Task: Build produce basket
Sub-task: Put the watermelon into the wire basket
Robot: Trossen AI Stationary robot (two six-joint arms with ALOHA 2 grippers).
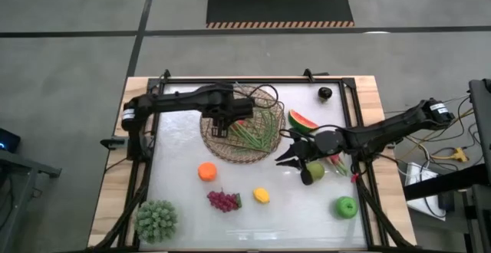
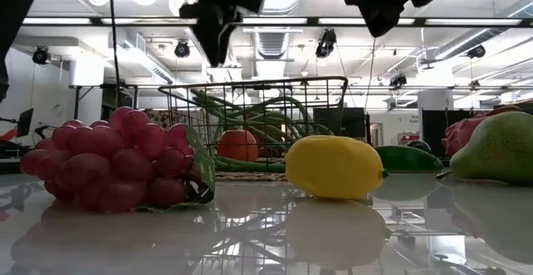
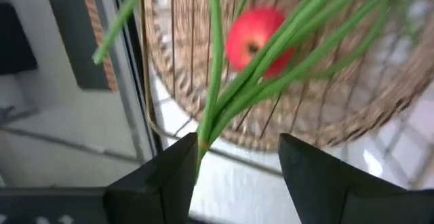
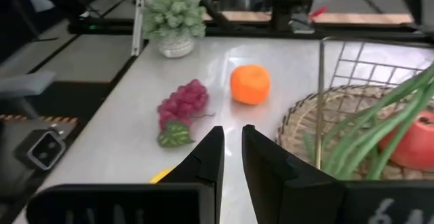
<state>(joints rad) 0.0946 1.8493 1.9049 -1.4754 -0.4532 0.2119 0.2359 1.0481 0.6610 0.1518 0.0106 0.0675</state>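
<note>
The round woven basket sits at the table's far middle and carries a black wire frame. Long green stalks and a red apple lie in it. My left gripper hovers open over the basket's left part; in the left wrist view the stalks' cut end lies beside one finger. My right gripper hangs right of the basket, empty, with a narrow gap between its fingers. A pear, a pink dragon fruit and a watermelon slice lie close to it. My left gripper stands open well above the stalks' cut end, which shows right at one finger's inner edge. The stalks run away from the fingers and rest across the basket.
On the near half lie an orange, purple grapes, a lemon and a green apple. A spiky green potted plant stands at the near left corner. A small black object lies far right. A black rail frames the table.
</note>
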